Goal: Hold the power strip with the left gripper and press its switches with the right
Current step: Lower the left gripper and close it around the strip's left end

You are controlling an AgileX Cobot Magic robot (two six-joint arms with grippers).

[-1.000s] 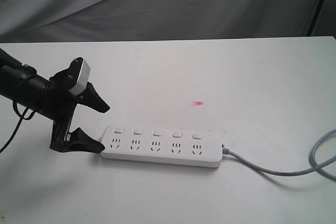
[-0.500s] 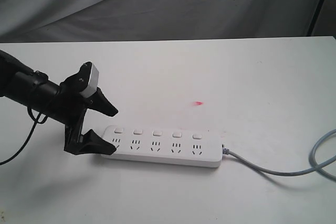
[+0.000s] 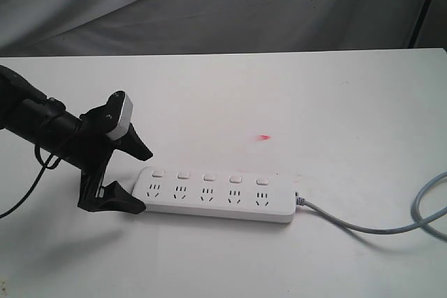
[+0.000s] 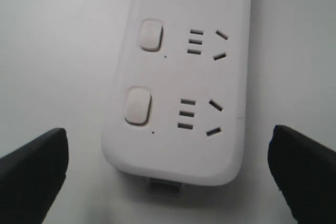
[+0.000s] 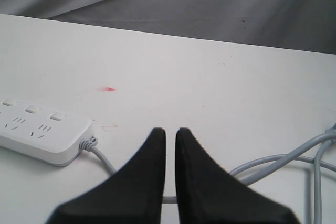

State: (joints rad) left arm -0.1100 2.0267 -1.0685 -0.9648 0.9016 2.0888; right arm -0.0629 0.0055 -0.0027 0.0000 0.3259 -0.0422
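Grasp step: the slim black left gripper, wide open and empty, straddles the 9 o'clock end of the long flat white plastic power strip at 6 o'clock on the white table, so closing looks like the next move, while the thick black right gripper sits pinched closed and empty.

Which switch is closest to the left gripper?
The end switch farthest from the cable, leftmost in the exterior view; the open left gripper flanks that end.

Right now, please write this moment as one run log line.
left pincer: open, one jaw each side of power strip end, not clamped | right pincer: shut, empty, away from strip | switches: untouched
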